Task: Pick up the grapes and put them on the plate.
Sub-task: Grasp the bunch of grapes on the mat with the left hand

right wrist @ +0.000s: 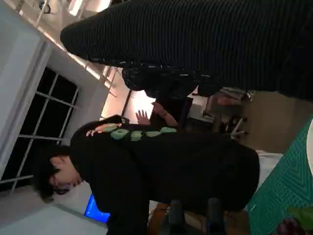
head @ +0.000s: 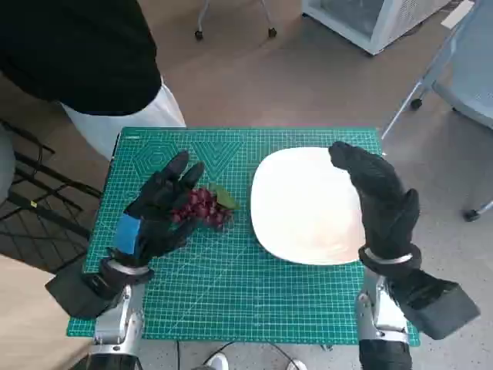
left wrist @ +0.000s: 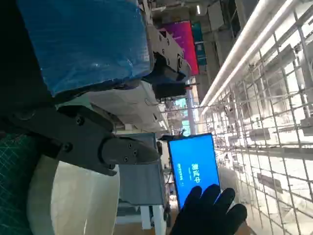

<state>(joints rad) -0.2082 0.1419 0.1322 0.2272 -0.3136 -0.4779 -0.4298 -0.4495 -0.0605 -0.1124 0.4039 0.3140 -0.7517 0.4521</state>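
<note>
While the left hand (head: 158, 212) lies over the green cutting mat (head: 231, 285), its fingers are spread and reach toward the grapes (head: 202, 206). The dark red grapes sit on the mat just beside these fingers, with a green leaf (head: 225, 198) at their far side. From the head view it looks like the fingertips touch the bunch or lie over its edge, but the hand does not close around it, so the hand is open and holds nothing. The grapes are on the mat, left of the white plate (head: 304, 206) and near its rim, not on it.

The right hand (head: 379, 196) in the black glove is raised above the right part of the plate. Its fingers are stretched out and close together, and there is nothing in it.

The mat covers the small worktop. A person in a black top (head: 73, 50) bends at the far left corner of the worktop; the right wrist view shows the same person (right wrist: 146, 166) leaning forward, and at the picture's corner a small part of the grapes (right wrist: 289, 226) on the mat.

In the left wrist view the blue tape (left wrist: 83, 39) on the hand's back fills much of the picture, the plate (left wrist: 73, 200) shows as a pale curve, and the gloved right hand (left wrist: 210, 213) is seen before a blue screen (left wrist: 193, 166).
</note>
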